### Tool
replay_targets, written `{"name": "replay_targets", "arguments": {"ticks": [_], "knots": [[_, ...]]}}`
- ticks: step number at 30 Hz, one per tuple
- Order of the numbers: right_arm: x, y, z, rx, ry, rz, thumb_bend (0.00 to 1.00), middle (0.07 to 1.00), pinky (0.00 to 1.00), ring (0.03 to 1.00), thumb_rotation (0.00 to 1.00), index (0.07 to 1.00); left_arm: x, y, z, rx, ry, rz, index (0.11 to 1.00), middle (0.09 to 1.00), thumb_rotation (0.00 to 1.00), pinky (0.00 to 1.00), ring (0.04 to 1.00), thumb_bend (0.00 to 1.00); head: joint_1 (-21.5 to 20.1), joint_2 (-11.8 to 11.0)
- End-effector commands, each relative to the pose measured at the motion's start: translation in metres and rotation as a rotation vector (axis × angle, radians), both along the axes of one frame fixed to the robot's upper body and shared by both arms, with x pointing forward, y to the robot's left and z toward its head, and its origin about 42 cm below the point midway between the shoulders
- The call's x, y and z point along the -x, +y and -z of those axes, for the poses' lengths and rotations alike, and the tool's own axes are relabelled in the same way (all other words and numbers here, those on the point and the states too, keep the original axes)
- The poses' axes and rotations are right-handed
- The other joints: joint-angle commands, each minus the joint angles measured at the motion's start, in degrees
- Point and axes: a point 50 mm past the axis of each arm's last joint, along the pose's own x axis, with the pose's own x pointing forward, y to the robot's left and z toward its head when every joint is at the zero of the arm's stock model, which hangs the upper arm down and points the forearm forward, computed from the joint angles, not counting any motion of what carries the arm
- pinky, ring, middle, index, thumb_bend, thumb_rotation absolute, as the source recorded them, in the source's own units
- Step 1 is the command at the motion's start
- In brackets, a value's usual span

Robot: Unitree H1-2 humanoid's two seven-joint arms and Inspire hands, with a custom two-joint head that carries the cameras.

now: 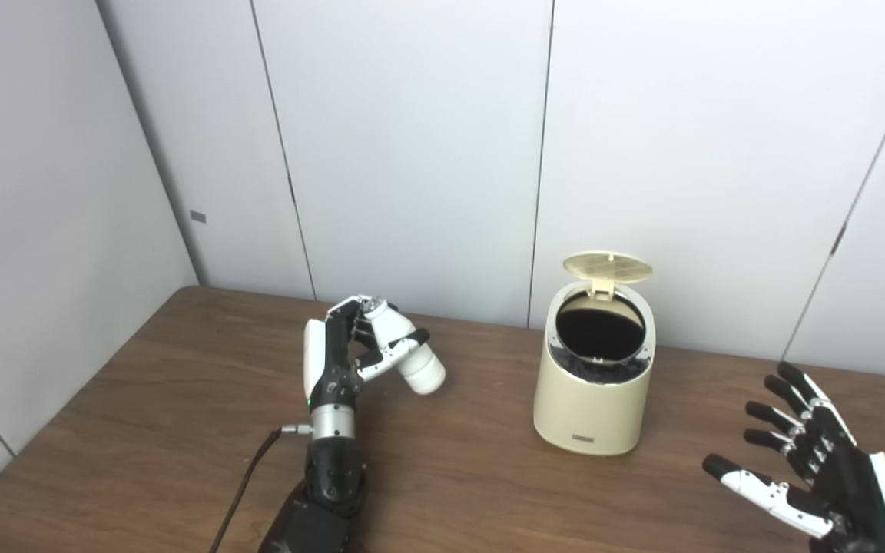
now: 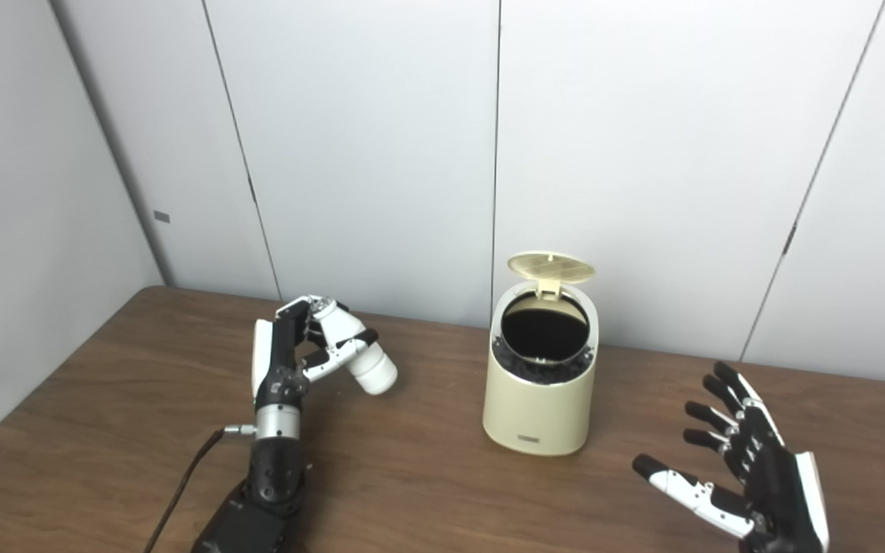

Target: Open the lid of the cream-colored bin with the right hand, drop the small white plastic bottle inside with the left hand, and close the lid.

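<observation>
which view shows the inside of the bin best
The right eye view: the bin sits nearer centre, its dark opening under the raised lid facing the camera. The left eye view shows the same opening, further right.

Wooden desk (image 1: 181,430) seen with dark grain, far edge set against white wall panels (image 1: 412,153), dark seams drawn between panels, small grey tag (image 1: 197,216) fixed on back wall above the desk's far left corner

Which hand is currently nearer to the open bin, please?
Right, narrowly. The right hand lies open just right of the bin; the left hand, holding the bottle, is raised farther off left.
</observation>
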Motion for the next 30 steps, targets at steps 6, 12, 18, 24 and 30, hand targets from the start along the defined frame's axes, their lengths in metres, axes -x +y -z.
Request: {"name": "replay_targets", "arguments": {"ticks": [6,12,18,24,30], "knots": [[-0.009,0.006,-0.012,-0.003,-0.074,-0.015,0.67,0.872,0.66,0.773,0.02,0.883,0.011,-0.001,0.008,0.000,-0.010,0.026,0.487,0.473,0.00,0.37,0.448,0.48,-1.38,-0.60],[-0.019,0.008,-0.001,-0.005,-0.094,-0.034,0.68,0.879,0.67,0.766,0.04,0.873,0.012,-0.008,-0.017,-0.008,-0.098,0.082,0.489,0.483,0.00,0.37,0.449,0.48,-3.09,-1.32],[-0.026,0.012,0.007,0.008,-0.098,-0.030,0.72,0.857,0.67,0.749,0.12,0.854,0.005,-0.023,-0.064,-0.021,-0.226,0.157,0.498,0.477,0.00,0.36,0.441,0.48,-4.61,-2.27],[-0.030,0.019,0.011,-0.016,-0.099,-0.033,0.73,0.860,0.70,0.761,0.12,0.850,-0.004,-0.038,-0.107,0.002,-0.311,0.224,0.489,0.481,0.00,0.37,0.447,0.48,-5.38,-3.04],[-0.032,0.021,0.014,-0.031,-0.103,-0.036,0.72,0.873,0.71,0.766,0.13,0.858,-0.008,-0.053,-0.140,-0.042,-0.405,0.258,0.494,0.484,0.00,0.37,0.447,0.48,-6.26,-3.29]]}}
